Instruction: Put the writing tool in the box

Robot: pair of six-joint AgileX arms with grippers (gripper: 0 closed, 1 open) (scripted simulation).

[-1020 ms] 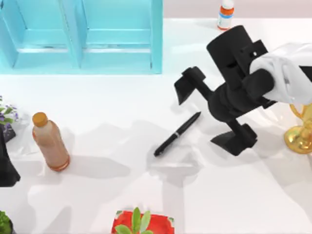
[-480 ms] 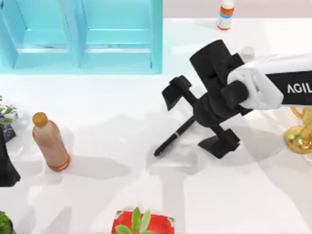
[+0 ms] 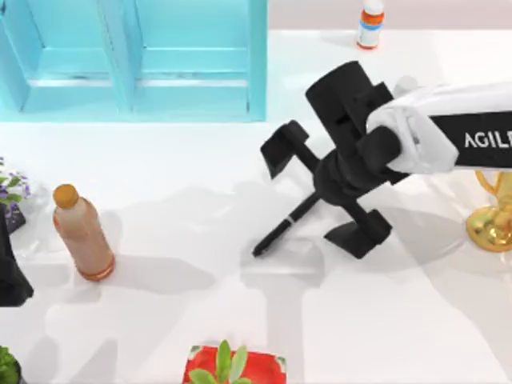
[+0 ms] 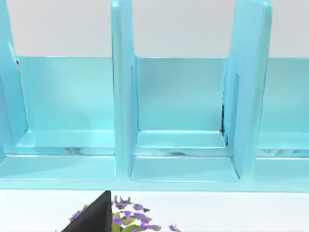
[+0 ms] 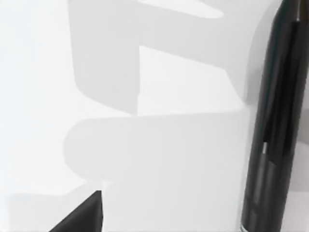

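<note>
The writing tool, a slim black pen [image 3: 278,232] with a silver ring, lies slanted on the white table near the middle. My right gripper [image 3: 320,192] hovers open over the pen's upper end, one finger [image 3: 282,149] on each side of it, not touching. The right wrist view shows the pen [image 5: 275,121] close up on the table, beside a dark fingertip [image 5: 82,215]. The light blue box [image 3: 136,64] with open compartments stands at the back left, and it faces the left wrist camera as the box [image 4: 183,96]. My left gripper [image 3: 10,276] is parked at the table's left edge.
A brown bottle [image 3: 82,234] stands at the left. A small white-capped bottle [image 3: 370,24] is at the back, a gold object [image 3: 492,216] at the right edge, a red pot with a plant [image 3: 232,366] at the front, and purple flowers [image 3: 10,188] at the left.
My right gripper has moved left and come over the pen's upper end. The pen and the left arm have stayed still.
</note>
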